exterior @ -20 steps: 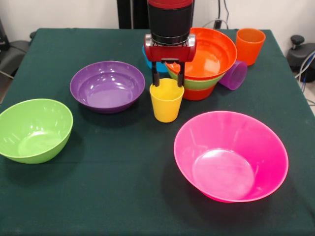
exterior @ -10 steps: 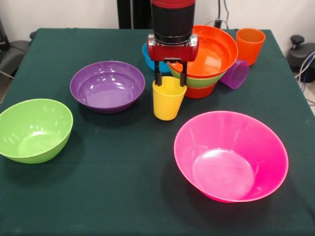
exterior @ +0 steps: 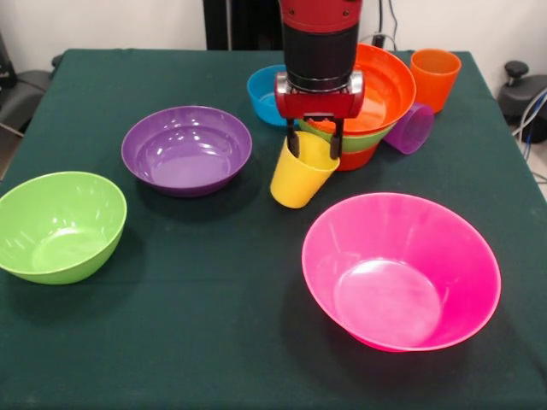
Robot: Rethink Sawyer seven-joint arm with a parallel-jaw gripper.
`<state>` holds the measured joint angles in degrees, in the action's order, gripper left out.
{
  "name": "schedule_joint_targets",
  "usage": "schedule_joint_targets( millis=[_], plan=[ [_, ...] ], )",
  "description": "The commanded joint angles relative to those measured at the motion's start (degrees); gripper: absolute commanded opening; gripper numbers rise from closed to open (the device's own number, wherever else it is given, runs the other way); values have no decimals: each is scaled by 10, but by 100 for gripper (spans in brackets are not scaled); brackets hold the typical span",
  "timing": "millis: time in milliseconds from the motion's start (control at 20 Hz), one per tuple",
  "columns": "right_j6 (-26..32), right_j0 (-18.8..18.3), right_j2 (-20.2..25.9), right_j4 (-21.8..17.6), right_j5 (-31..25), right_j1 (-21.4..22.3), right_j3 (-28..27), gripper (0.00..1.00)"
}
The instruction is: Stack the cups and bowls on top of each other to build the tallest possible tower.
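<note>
My gripper (exterior: 316, 147) is open at the rim of the yellow cup (exterior: 299, 181) and tips it, its base still on the table, in front of the tower. The tower is a large orange bowl (exterior: 385, 81) nested in a green bowl (exterior: 366, 142) on a small orange bowl (exterior: 352, 160). The huge pink bowl (exterior: 400, 269) stands apart at the near right. The orange cup (exterior: 433, 79) stands upright at the far right. The purple cup (exterior: 408, 129) lies on its side beside the tower. The small blue bowl (exterior: 265, 94) sits behind my gripper.
A purple bowl (exterior: 186, 149) sits left of centre. A second green bowl (exterior: 58, 224) sits at the near left by the table's edge. The dark green tablecloth (exterior: 214, 325) covers the table.
My gripper has moved right toward the tower, tipping the yellow cup. The cup has gone from upright on the table to tilted, its base still down.
</note>
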<state>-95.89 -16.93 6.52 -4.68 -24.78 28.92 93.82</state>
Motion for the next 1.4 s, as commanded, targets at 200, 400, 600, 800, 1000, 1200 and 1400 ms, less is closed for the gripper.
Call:
schedule_joint_targets(
  millis=[200, 400, 600, 800, 1000, 1200, 1400],
  plan=[
    [-58, 23, 15, 29, -140, -60, -133, 100],
    [-67, 35, 8, 33, -190, -84, -207, 100],
    [-82, 49, 0, 37, -236, -100, -266, 100],
    [-90, 58, -7, 46, -256, -108, -294, 100],
    [-90, 62, -11, 52, -263, -113, -302, 100],
    [-80, 58, -10, 54, -265, -110, -296, 100],
    [-75, 58, -12, 56, -269, -123, -314, 100]
  ],
)
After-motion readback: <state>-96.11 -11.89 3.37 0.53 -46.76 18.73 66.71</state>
